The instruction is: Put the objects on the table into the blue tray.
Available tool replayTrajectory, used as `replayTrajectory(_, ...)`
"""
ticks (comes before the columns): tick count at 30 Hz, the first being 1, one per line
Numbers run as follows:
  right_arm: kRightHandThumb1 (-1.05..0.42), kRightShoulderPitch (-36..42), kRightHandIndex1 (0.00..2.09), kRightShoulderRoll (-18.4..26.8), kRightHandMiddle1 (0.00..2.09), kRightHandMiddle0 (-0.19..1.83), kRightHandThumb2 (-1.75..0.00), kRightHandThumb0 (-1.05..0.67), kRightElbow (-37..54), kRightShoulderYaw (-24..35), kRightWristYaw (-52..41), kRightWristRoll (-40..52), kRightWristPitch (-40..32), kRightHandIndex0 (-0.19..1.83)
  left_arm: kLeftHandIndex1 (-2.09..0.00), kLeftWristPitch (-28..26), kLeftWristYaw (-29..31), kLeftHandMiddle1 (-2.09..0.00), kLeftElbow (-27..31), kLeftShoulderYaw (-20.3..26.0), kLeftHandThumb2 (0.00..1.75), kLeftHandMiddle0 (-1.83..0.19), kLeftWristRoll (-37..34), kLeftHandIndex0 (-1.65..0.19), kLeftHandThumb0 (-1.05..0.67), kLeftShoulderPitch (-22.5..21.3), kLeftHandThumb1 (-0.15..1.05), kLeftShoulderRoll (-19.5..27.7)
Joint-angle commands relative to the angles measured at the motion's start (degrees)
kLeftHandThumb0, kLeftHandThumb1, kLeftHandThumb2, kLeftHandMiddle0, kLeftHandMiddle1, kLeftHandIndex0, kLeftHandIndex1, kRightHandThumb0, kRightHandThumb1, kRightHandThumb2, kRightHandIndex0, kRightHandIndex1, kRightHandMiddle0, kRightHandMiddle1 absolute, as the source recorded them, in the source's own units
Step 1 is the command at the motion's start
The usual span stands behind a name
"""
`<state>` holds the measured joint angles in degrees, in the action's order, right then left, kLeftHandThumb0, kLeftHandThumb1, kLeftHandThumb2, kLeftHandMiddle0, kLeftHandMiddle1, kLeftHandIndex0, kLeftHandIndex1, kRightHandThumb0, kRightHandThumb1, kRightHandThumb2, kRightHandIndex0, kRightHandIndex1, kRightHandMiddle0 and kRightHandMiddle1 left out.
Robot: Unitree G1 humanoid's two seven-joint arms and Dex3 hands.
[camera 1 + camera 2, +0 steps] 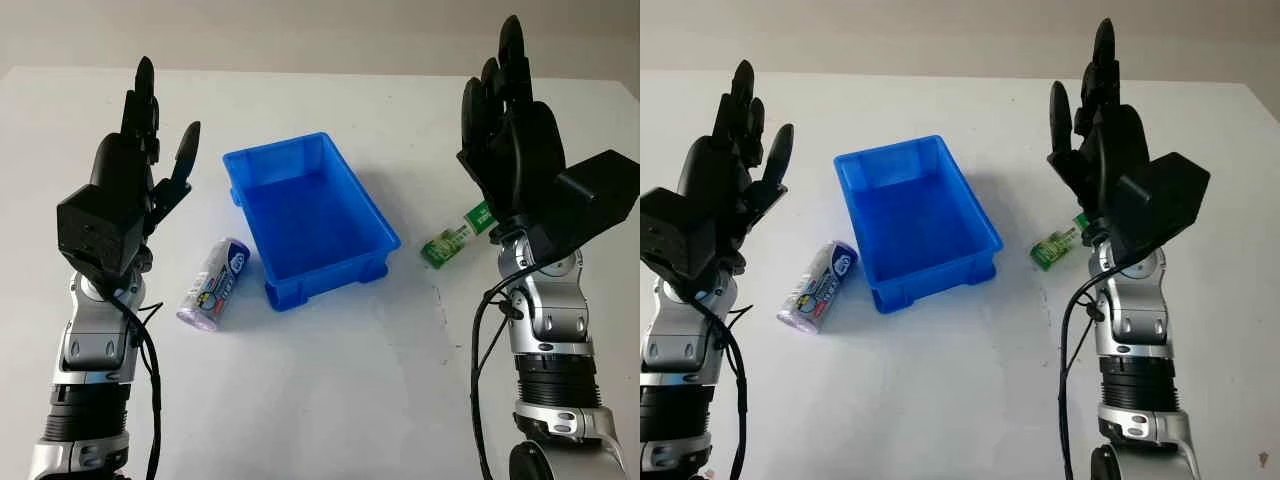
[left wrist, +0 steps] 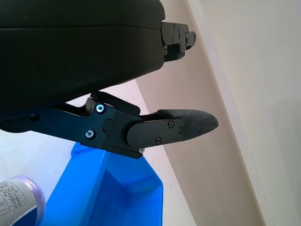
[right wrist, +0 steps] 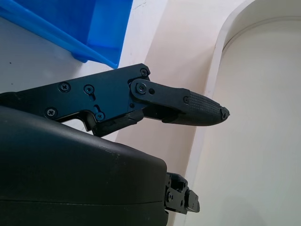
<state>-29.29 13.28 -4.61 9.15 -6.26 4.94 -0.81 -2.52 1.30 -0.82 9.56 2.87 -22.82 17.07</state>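
On the white counter, left of the tray, lies a small cylindrical plastic canister with a pale purple printed label — on its side, its length running roughly toward the near edge. It looks light and rigid, but round and smooth, so it would likely roll if nudged; a grip across its middle, fingers on either side of the barrel, seems the safest hold. To the right of the tray sits a small round green bottle, partly hidden behind the right arm; it appears light, probably best pinched at its sides. Between them stands the blue rectangular plastic tray, holding nothing yet, with both items close beside it but not touching. The left hand is raised above the counter near the canister, open and holding nothing. The right hand is likewise raised and open, over the bottle's side of the counter.
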Motion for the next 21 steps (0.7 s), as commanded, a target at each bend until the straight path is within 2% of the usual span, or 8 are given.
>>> replayTrajectory(1,-1.05,1.04,0.0,-0.05,0.01,-0.19,-0.6,-0.7,1.75,-0.15,-0.1,0.21,-0.25,-0.19,-0.05,0.45,0.35,-0.05,1.39,0.31,0.49,0.07,-0.23,0.07,-0.61,1.03,1.05,0.4)
replayTrajectory(6,-1.05,2.0,0.0,-0.32,0.02,-0.19,-0.6,-0.7,3.29,-0.14,-0.02,0.71,-1.37,-0.19,-0.06,-0.8,0.2,-0.06,2.9,-0.02,0.51,0.06,0.79,0.07,-0.59,1.86,1.05,0.57)
replayTrajectory(12,-1.05,1.23,0.0,-0.09,0.03,-0.19,-0.6,-0.69,1.82,-0.1,-0.44,0.57,-1.5,-0.19,-0.05,-0.94,0.11,-0.05,1.3,-0.46,0.5,0.06,1.23,0.07,-0.62,0.67,1.05,0.08)
replayTrajectory(21,-1.05,0.31,0.03,2.13,0.05,-0.15,-0.55,-0.7,1.24,0.81,-1.05,-0.17,-0.58,-0.17,-0.06,-0.91,-0.31,-0.06,1.75,0.27,0.51,0.06,0.91,0.07,-0.6,1.07,1.05,0.3)
